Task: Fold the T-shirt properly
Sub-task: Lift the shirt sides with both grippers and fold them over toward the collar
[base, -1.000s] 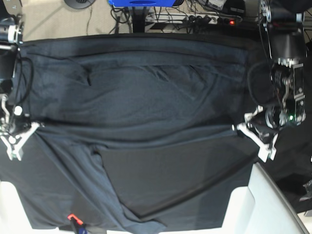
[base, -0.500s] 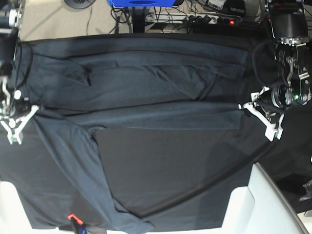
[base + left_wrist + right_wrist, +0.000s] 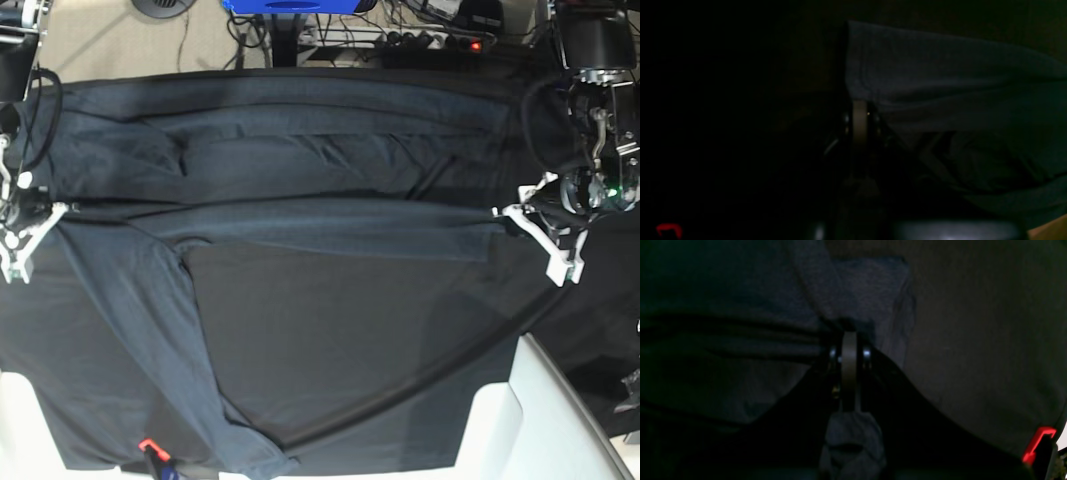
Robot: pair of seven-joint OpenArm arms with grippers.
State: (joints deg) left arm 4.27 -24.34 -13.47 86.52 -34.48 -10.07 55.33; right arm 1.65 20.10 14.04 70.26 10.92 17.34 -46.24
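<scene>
The slate blue-grey T-shirt (image 3: 300, 160) lies across the far half of the black tablecloth (image 3: 350, 340). A folded band of it is stretched taut between both grippers. A sleeve-side part (image 3: 130, 330) trails down toward the front left. At the shirt's right edge in the base view, my left gripper (image 3: 503, 213) is shut on the fabric. My right gripper (image 3: 58, 208) is shut on the left edge. In the left wrist view the fingers (image 3: 860, 113) pinch the shirt (image 3: 940, 66). The right wrist view likewise has the fingers (image 3: 849, 350) clamped on cloth (image 3: 857, 290).
White surfaces (image 3: 530, 420) stick out at the front corners below the tablecloth. A small red-orange item (image 3: 148, 446) sits at the front edge. Cables and a power strip (image 3: 430, 40) lie on the floor beyond the table, beside a blue object (image 3: 290, 5).
Both grippers have carried the shirt's held edge toward the far side. The stretched band sits farther back, and more bare tablecloth shows in front.
</scene>
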